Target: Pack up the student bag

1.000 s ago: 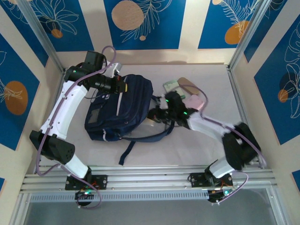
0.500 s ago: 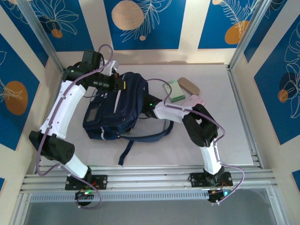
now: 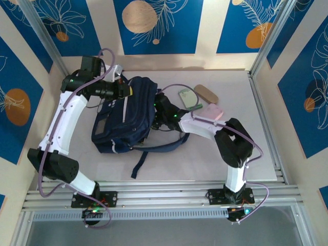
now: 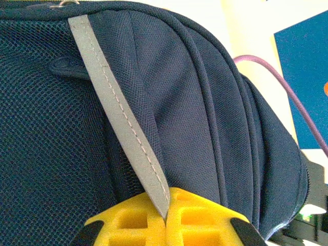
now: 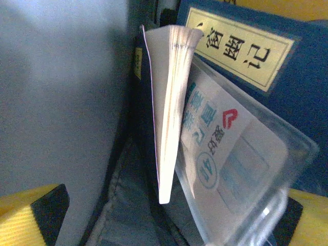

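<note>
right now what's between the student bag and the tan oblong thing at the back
A flat green item lies between the student bag and the tan oblong thing, shown in the top view.

student bag [image 3: 120,125] left on table [image 3: 205,154] | book [image 5: 168,102] inside, left of card sleeve [image 5: 230,164] | pouch [image 3: 211,111] right of student bag

Overhead view faces down — both wrist views hug the student bag [image 3: 120,128].

Cream walls [image 3: 205,31] carry blue panels [image 3: 179,36] (orange discs, white leaf outlines); aluminium rails [image 3: 164,192] edge the pale counter [image 3: 197,159].
</note>
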